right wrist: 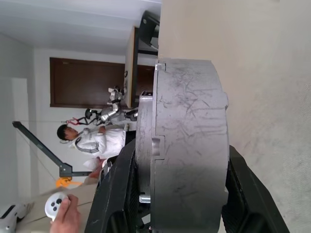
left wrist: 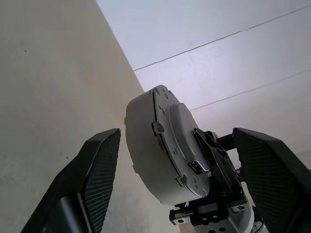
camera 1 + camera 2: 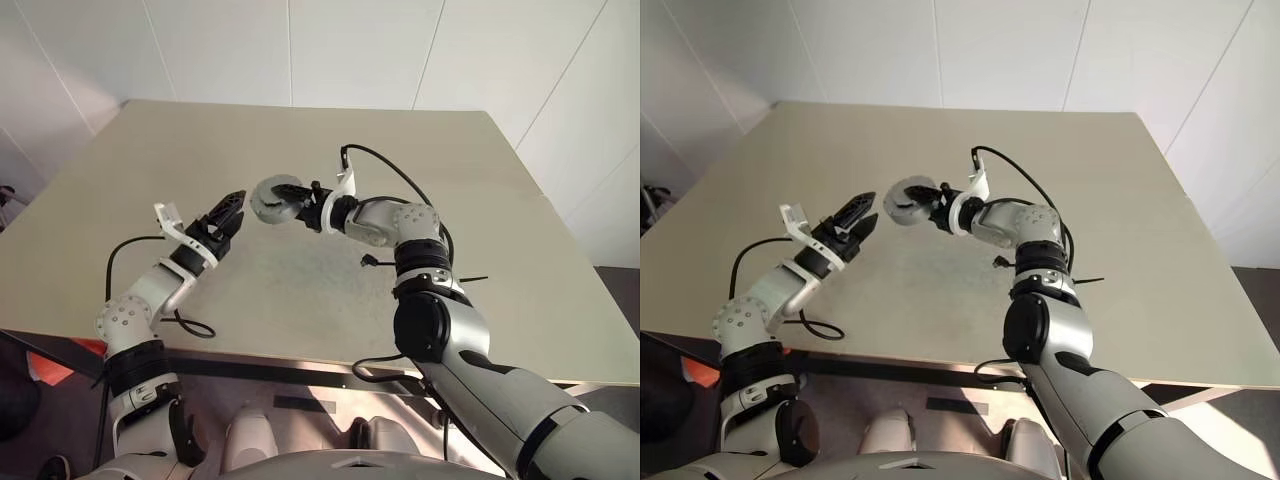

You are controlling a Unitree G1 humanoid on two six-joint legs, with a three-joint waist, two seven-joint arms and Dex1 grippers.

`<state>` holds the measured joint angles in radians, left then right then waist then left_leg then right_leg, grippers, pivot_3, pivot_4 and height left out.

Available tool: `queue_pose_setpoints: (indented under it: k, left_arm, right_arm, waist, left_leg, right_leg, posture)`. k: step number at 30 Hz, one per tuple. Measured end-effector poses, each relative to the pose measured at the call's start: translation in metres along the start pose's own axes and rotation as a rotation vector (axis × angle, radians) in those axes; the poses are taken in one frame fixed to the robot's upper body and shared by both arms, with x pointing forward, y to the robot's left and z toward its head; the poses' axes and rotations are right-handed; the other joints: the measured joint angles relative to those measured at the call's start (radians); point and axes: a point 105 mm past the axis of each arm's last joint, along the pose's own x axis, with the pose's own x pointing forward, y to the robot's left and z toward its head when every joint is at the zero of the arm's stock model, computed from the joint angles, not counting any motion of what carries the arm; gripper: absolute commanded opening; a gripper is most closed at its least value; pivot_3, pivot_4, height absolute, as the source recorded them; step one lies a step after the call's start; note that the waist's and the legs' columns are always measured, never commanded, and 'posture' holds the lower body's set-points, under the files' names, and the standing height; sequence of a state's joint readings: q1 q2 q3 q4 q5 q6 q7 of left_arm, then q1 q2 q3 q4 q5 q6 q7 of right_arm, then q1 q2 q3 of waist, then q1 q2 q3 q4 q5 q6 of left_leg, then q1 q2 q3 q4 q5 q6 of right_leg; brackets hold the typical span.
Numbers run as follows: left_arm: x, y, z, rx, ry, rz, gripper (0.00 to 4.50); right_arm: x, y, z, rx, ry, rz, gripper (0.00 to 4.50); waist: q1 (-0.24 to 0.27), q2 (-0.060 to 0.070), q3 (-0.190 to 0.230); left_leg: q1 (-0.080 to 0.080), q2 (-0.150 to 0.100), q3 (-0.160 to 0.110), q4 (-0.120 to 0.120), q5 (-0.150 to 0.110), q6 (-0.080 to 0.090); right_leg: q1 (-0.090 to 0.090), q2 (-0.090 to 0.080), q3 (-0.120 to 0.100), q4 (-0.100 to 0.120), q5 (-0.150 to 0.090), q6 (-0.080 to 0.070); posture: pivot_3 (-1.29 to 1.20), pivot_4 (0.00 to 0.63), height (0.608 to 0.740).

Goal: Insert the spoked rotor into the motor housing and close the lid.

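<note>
Now: housing held aloft in our right jaws, left jaws spread wide

Starting at our left, the left gripper hangs above the beige counter, its two black fingers parted wide and clasping nothing. From it, the motor housing sits at about 2 o'clock, just beside the fingertips but apart from them. Seen from the left wrist, the round grey housing stands between the spread fingers without touching either. Its lid face, with small tabs around the rim, is turned on edge. Moving right, our right gripper grips the housing from its 3 o'clock side, the jaws clamped across its two flat faces, lifted clear of the counter. In the right wrist view a person in white sits far behind, and a hand holds a white controller.
</note>
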<state>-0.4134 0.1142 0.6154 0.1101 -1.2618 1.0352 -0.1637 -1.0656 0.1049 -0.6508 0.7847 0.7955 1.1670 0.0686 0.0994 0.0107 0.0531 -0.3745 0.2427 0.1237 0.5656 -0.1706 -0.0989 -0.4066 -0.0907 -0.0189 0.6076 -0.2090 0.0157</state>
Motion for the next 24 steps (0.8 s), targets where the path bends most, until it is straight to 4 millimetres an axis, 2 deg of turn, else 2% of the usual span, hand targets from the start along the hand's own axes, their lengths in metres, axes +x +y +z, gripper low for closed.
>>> queue_pose_setpoints:
  k: [14, 24]
  left_arm:
    - [0.017, -0.006, -0.007, -0.195, 0.025, -0.097, 3.89]
    - [0.023, -0.012, -0.01, -0.193, 0.034, -0.126, 3.89]
  right_arm:
    - [-0.005, 0.028, -0.008, -0.048, 0.058, 0.092, 2.03]
    - [-0.006, 0.032, -0.008, -0.061, 0.057, 0.093, 2.03]
  waist:
    - [0.003, 0.0, 0.0]
    - [0.004, -0.001, 0.0]
  left_leg:
    - [0.0, 0.0, 0.0, 0.002, 0.0, 0.0]
    - [0.0, 0.0, 0.0, 0.002, 0.0, 0.0]
  right_leg:
    - [0.001, 0.0, 0.0, 0.001, 0.001, 0.001]
    - [0.001, 0.0, 0.0, 0.001, 0.001, 0.001]
  posture:
    - [0.0, 0.0, 0.74]
    - [0.0, 0.0, 0.74]
